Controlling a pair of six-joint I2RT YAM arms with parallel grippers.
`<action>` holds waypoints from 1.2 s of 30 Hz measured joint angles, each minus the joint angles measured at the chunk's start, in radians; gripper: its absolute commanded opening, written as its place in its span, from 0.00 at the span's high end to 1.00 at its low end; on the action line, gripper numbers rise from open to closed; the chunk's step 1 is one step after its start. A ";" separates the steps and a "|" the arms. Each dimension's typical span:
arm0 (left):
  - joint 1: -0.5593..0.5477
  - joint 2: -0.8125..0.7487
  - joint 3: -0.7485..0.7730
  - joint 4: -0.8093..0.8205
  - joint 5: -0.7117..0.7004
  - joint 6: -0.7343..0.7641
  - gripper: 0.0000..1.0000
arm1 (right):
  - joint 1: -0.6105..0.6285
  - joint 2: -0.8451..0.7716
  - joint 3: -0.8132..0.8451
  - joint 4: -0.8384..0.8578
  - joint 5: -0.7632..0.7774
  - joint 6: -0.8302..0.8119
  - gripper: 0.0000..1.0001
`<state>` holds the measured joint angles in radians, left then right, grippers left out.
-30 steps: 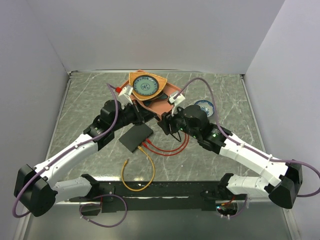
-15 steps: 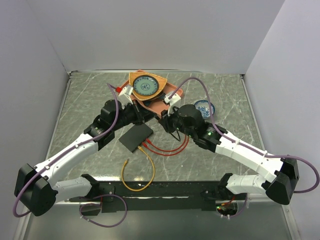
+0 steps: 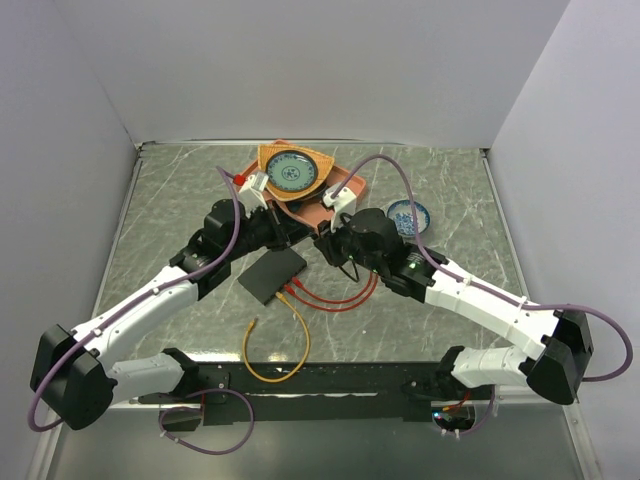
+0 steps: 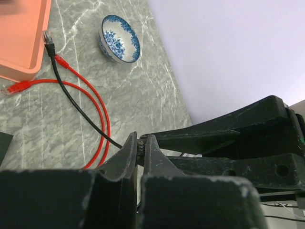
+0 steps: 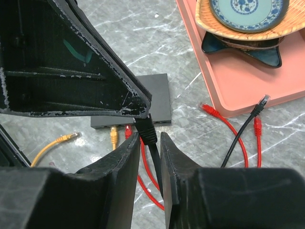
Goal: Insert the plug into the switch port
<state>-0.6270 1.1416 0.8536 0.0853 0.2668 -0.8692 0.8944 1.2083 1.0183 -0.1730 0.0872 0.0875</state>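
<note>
The black plug [image 5: 147, 130] on its black cable is pinched in my left gripper [image 4: 141, 143], which is shut on it high above the table. My right gripper [image 5: 150, 143] is open, its fingers on either side of the plug's boot and cable right below the left fingertips. The flat black switch [image 3: 270, 277] lies just beyond and below the two grippers. Its port row [image 5: 143, 125] faces me, with a yellow plug [image 5: 114, 137] and a red plug [image 5: 127, 131] seated in it. In the top view the left gripper [image 3: 298, 238] and right gripper [image 3: 322, 243] meet.
An orange tray [image 3: 335, 205] with stacked dishes stands behind the grippers. A blue-patterned bowl [image 3: 410, 215] sits to the right. Red cable loops [image 3: 340, 298] and a yellow cable [image 3: 285, 350] lie in front of the switch. The black cable's other plug [image 5: 262, 102] rests by the tray.
My right arm has swung left and brought its open fingers around the plug held by the left gripper. The left arm has barely moved.
</note>
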 measured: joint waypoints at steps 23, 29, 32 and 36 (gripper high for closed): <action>0.006 -0.001 0.006 -0.016 -0.019 0.031 0.14 | 0.011 0.024 0.010 -0.015 0.058 -0.023 1.00; 0.026 -0.076 0.001 -0.067 -0.109 0.037 0.04 | 0.011 -0.111 0.004 -0.097 0.139 -0.023 1.00; 0.044 -0.141 -0.003 -0.079 -0.163 0.040 0.02 | 0.011 -0.270 0.000 -0.134 0.209 -0.026 1.00; 0.071 -0.193 -0.006 -0.104 -0.214 0.051 0.01 | 0.011 -0.440 0.003 -0.178 0.299 -0.030 1.00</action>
<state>-0.5560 0.9482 0.8478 -0.0189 0.0525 -0.8177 0.9054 0.7681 1.0218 -0.3511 0.3859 0.0578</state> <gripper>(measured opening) 0.989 0.165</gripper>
